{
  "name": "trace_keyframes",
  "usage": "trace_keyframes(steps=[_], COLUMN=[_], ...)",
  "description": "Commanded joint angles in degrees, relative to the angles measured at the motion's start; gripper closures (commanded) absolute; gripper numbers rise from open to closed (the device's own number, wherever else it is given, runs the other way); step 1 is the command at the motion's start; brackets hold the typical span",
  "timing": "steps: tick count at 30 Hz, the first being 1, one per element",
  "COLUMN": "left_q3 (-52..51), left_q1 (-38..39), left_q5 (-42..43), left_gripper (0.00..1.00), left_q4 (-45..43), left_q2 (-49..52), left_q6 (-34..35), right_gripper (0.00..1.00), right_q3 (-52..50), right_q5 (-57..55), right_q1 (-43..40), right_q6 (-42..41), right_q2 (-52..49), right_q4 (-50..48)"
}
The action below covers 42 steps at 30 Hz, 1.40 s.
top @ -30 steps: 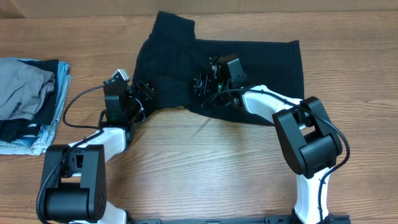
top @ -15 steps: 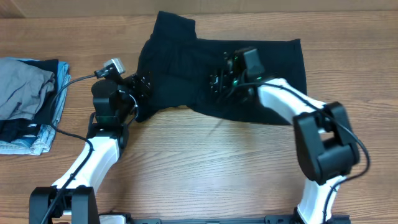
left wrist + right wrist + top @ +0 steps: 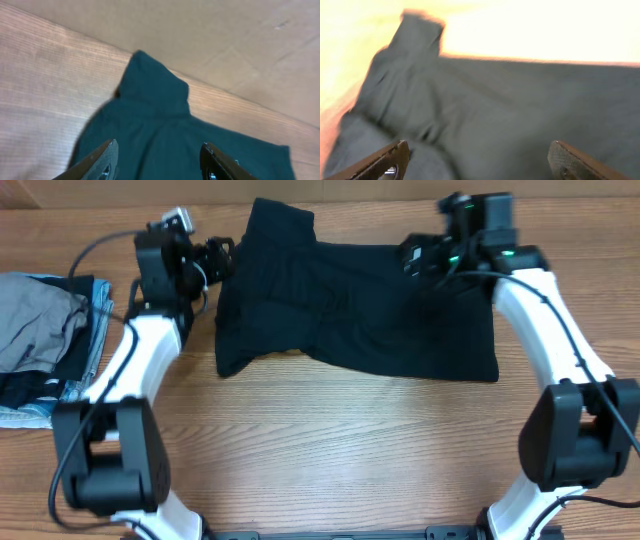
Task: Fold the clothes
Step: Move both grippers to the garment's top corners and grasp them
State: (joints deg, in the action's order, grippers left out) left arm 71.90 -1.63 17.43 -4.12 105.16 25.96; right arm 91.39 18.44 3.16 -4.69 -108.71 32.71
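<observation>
The left jaws stand released, their two pads (image 3: 102, 161) apart with nothing between them. The wrist view looks past them onto the garment (image 3: 165, 135) and the narrow flap (image 3: 152, 80) that sticks out from its far edge. From overhead these jaws sit at the upper left edge of the garment (image 3: 350, 310), just beside that flap (image 3: 280, 218). They do not touch the fabric. The left arm (image 3: 140, 355) reaches up along the left side of the table (image 3: 330, 450).

The right jaws are released too, with the pads (image 3: 384, 160) spread wide and empty. That wrist view is blurred and shows the dark garment (image 3: 495, 100) beneath and ahead, with the bright table top beyond it. From overhead they are over the garment's upper right part, near its far edge. The right arm (image 3: 545, 310) runs along the garment's right edge.

The garment lies spread on the table, toward the far side and between the two arms. It is dark and roughly rectangular, wrinkled in its left half, with the near edge rising in a shallow notch left of centre. A stack (image 3: 45, 340) of folded clothes sits at the table's left edge, apart from the garment, with the left arm between them.
</observation>
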Motion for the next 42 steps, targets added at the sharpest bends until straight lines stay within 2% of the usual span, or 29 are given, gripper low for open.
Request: trace_keyframes(steps=[1,7,11,16,24,34,42], left_q3=[12.07,28.44,33.42,33.88,33.88,33.99,33.99], left_q1=[-0.46,-0.72,-0.72,-0.83,-1.03,-1.03,-1.03], left_q5=[1.66,1.68,1.64,1.68,1.95,1.36,0.63], left_gripper=[0.44,0.45,0.50,0.50,0.49,0.48,0.48], left_q4=[6.56,15.93,20.06,20.13,19.67,15.06,11.04], left_q2=[8.07,19.93,24.55,27.63,30.67,34.05,34.25], left_q6=[-8.41,-11.72,-13.38,-14.14,-16.87,-17.49,-21.29], right_gripper=[0.02,0.00,0.00,0.04,0.03,0.03,0.02], right_q3=[0.87,0.96,0.98,0.98,0.98,0.98,0.98], right_q5=[-1.03,1.14,1.11,0.09,-5.60,-5.60,-7.50], right_q1=[-4.55,-6.78,-6.78,-6.78,-7.69,-9.42,-9.42], right_q6=[2.01,3.43,3.41,3.21,3.23,3.02,1.62], right_q2=[0.63,-4.63,-10.23,-14.47,-17.42,-20.61,-21.14], right_q4=[-5.90,-15.15,-16.70,-19.58,-21.99,-23.80,-24.15])
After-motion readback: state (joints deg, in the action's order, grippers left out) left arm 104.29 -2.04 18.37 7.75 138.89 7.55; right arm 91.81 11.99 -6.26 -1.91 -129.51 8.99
